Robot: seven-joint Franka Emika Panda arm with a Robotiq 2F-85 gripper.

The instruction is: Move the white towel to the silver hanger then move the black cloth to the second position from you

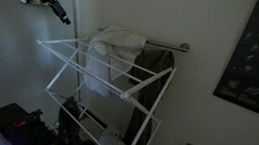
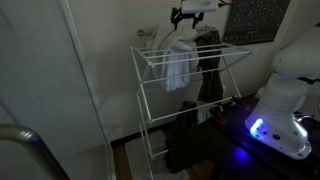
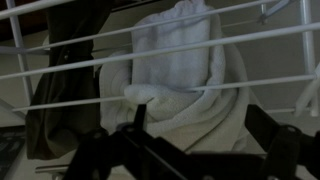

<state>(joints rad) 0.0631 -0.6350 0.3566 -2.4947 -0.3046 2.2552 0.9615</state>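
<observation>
Pincer (image 1: 64, 16) is hovering high above the rack, touching nothing. Its jaws are standing wide apart with nothing between them. Wrist view is showing both fingers (image 3: 262, 128) framing the white towel (image 3: 180, 70), which is sitting straight ahead of the pincer, well apart from it. White towel is bunching over the top rails of the white wire rack (image 1: 66, 59) and hanging down through them. In an exterior view it (image 2: 180, 65) is lying below the pincer (image 2: 183, 18). Silver hanger (image 1: 168, 44) is running along the wall just behind the towel. Dark cloth (image 1: 155, 71) is hanging just beside the towel; can't tell what's carrying it, or black from olive.
</observation>
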